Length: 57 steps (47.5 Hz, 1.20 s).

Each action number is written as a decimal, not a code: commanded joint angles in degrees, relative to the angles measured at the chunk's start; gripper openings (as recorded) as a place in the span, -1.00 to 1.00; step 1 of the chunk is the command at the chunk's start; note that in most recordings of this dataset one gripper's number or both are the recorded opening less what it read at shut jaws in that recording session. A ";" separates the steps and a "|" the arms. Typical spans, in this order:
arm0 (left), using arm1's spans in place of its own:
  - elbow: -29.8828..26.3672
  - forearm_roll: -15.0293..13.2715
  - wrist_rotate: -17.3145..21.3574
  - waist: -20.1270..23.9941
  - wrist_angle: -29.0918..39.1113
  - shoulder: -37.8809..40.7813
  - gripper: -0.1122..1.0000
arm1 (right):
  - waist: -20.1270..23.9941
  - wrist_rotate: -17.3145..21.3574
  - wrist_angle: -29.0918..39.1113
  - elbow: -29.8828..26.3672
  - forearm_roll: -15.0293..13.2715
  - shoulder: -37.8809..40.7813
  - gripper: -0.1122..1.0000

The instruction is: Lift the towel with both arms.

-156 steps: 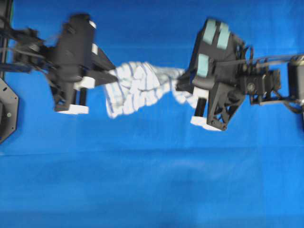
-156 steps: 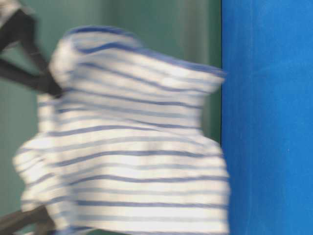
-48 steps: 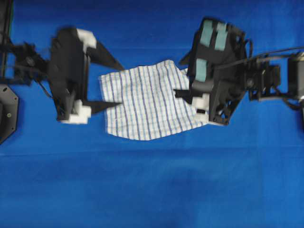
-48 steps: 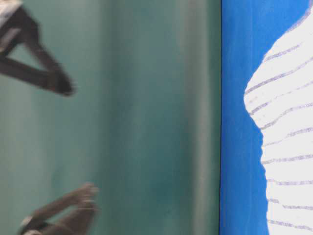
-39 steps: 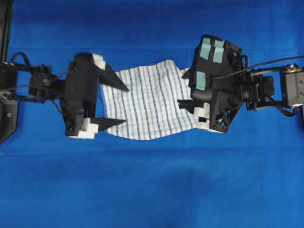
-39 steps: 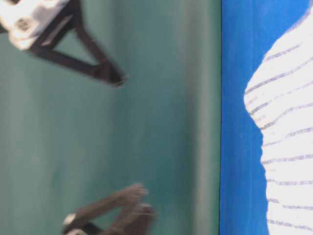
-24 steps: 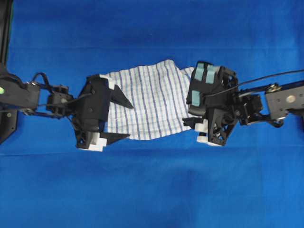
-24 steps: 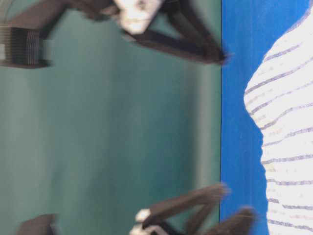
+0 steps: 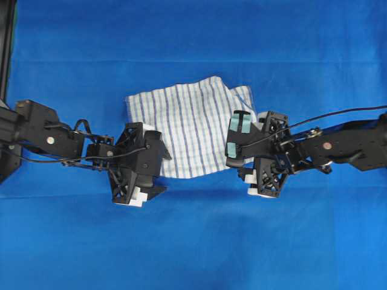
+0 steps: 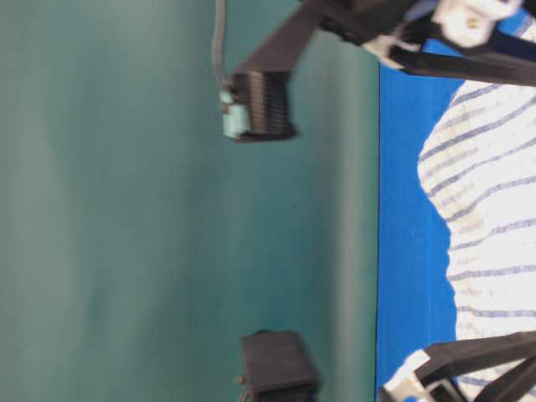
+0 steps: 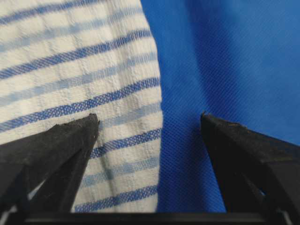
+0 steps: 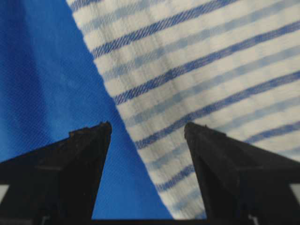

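The towel [image 9: 192,128] lies flat on the blue sheet [image 9: 193,241], unlifted, while the left gripper [image 11: 150,123] at its 8 o'clock corner and the right gripper [image 12: 147,127] at 4 o'clock each straddle an edge, jaws apart.

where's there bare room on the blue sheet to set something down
Free: the wide strip of blue sheet below both arms, and the band above the towel. Crowded: mid-sheet, where the left gripper and right gripper straddle the towel's edges.
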 commanded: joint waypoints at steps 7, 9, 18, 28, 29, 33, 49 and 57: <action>-1.67 -0.18 0.09 0.70 -0.26 1.14 0.68 | -1.58 0.09 -0.70 -0.97 -0.62 0.88 0.37; -1.58 -0.09 0.09 0.97 0.00 1.05 0.58 | -1.67 -0.35 -0.79 -0.97 -0.79 0.88 0.34; -1.49 -0.09 0.00 1.58 3.60 -0.26 -0.36 | -2.02 -1.05 -0.97 -1.41 -1.49 0.09 -0.51; -3.16 -0.18 0.00 1.76 10.02 -6.15 -0.75 | -2.02 -0.70 -0.18 -2.11 -1.49 -4.92 -0.73; -3.34 -0.26 -0.09 1.76 10.72 -7.03 -0.75 | -2.02 -0.70 0.18 -2.20 -1.41 -5.62 -0.73; -3.96 -0.26 -0.62 1.85 13.36 -10.81 -0.75 | -1.93 -0.70 2.11 -2.99 -1.32 -9.14 -0.73; -6.15 -0.26 -0.79 2.20 18.11 -27.77 -0.75 | -1.93 -0.97 13.80 -9.58 -1.49 -20.92 -0.73; -9.67 -0.18 -0.88 3.34 22.24 -34.37 -0.75 | -1.93 -3.08 17.58 -14.59 -1.49 -24.52 -0.73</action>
